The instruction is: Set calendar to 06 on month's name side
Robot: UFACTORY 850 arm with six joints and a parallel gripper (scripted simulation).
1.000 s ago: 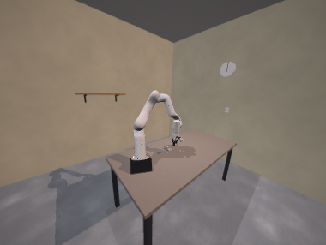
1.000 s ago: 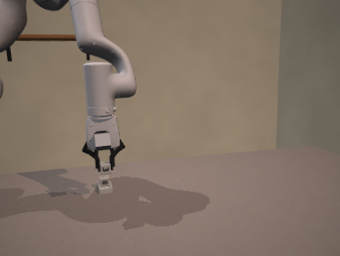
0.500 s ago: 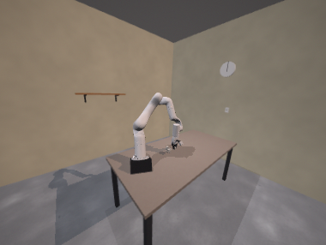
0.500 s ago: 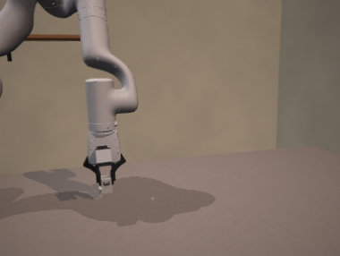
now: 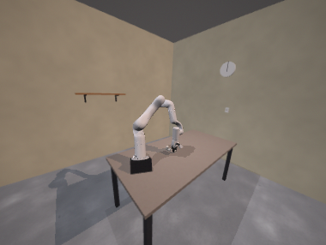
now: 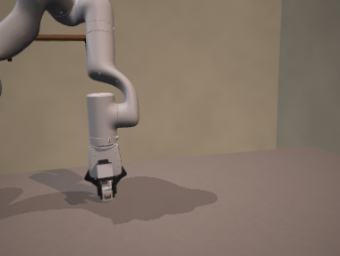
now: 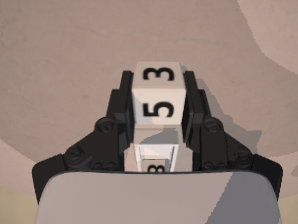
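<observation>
My gripper (image 5: 173, 147) (image 6: 106, 192) (image 7: 158, 86) is shut on a white date cube (image 7: 158, 111). It stands low over the table (image 5: 193, 164) (image 6: 250, 201). In the wrist view the cube shows a 5 on the face towards the camera and a 3 on the face beyond it. A small white tray (image 7: 143, 156) lies beside the fingers, mostly hidden by the cube and the gripper body. A dark mark shows inside the tray at its near edge; it looks like a printed 8, partly cut off. The cube does not touch the tray's floor.
The arm's black base (image 5: 141, 164) stands near the table's left corner. A wall shelf (image 5: 100, 94) and a wall clock (image 5: 227, 68) are far from the table. The arm's shadow falls around the gripper.
</observation>
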